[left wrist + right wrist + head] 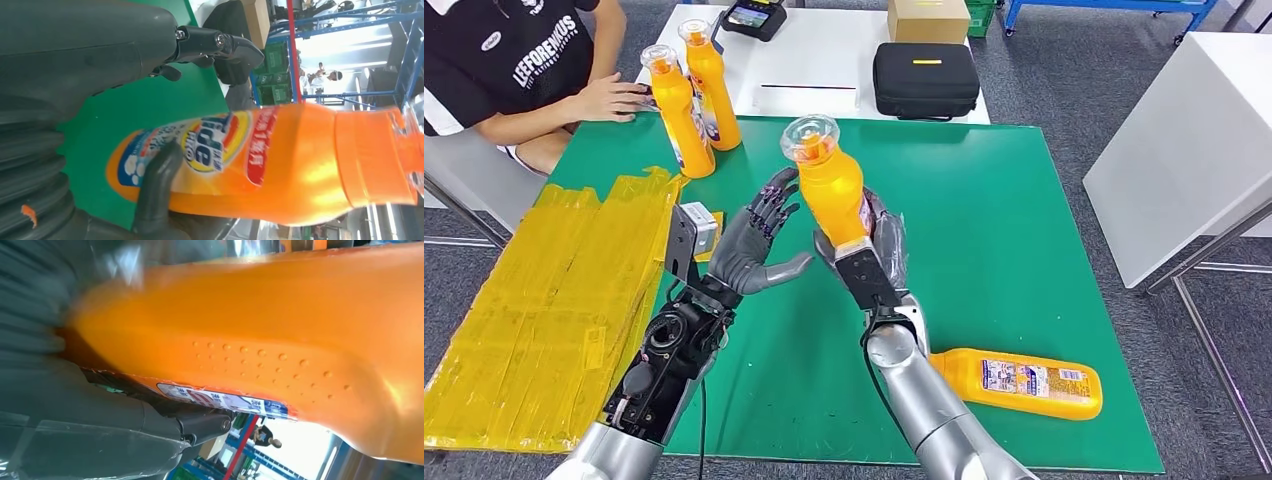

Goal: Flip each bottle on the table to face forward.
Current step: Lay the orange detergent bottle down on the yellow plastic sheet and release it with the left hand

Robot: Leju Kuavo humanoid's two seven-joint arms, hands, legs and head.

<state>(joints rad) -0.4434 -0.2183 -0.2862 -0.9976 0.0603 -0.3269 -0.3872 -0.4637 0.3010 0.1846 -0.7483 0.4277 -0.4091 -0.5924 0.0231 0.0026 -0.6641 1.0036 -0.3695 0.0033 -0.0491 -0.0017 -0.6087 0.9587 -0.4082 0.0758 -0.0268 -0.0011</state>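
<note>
My right hand (876, 243) grips an orange bottle (832, 182) with a clear cap, held upright above the middle of the green table (984, 210). The left wrist view shows this bottle (260, 160) with its front label; the right wrist view shows the bottle's (280, 335) dimpled side close up. My left hand (756, 240) is open just left of the bottle, fingers spread toward it and apart from it. Another orange bottle (1022, 382) lies on its side at the near right, back label up. Two more bottles (680, 112) (712, 85) stand at the far left.
A person's hand (609, 98) rests on the table's far left corner beside the standing bottles. Yellow taped sheeting (544, 310) covers the left side. A white table behind holds a black case (924, 80), a cardboard box (928, 20) and a device (754, 18). Another white table (1184, 140) stands right.
</note>
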